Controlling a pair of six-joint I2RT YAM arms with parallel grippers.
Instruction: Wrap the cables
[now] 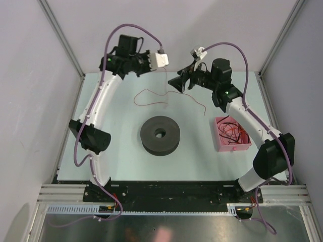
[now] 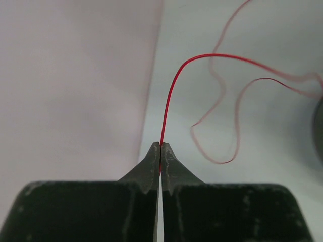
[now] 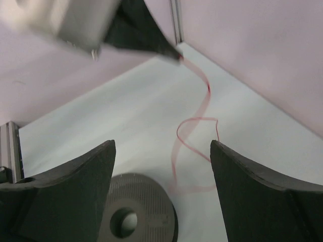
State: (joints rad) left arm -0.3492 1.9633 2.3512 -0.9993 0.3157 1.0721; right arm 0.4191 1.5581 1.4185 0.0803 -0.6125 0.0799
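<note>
1. Left tool (image 2: 160,146): my fingertips are pressed together with one end of a red wire (image 2: 212,54) pinched between them. I hold it raised over the far side of the bench (image 1: 116,151).
2. Red wire: it rises out of the left fingertips, bends over and hangs down in loose loops. Its lower part lies curled on the bench beyond the spool (image 1: 149,136).
3. Right tool (image 3: 161,146): my fingers are spread wide with nothing between them. The tool is raised and aimed at the hanging wire and the left tool, near both. I cannot tell whether the wire touches either finger.
4. Spool: black, with a round centre hole. It lies flat at mid-bench.
5. Pink box (image 1: 216,133): it stands to the right of the spool, under my right arm. Further wires (image 1: 232,132), red and dark, lie tangled inside it.
</note>
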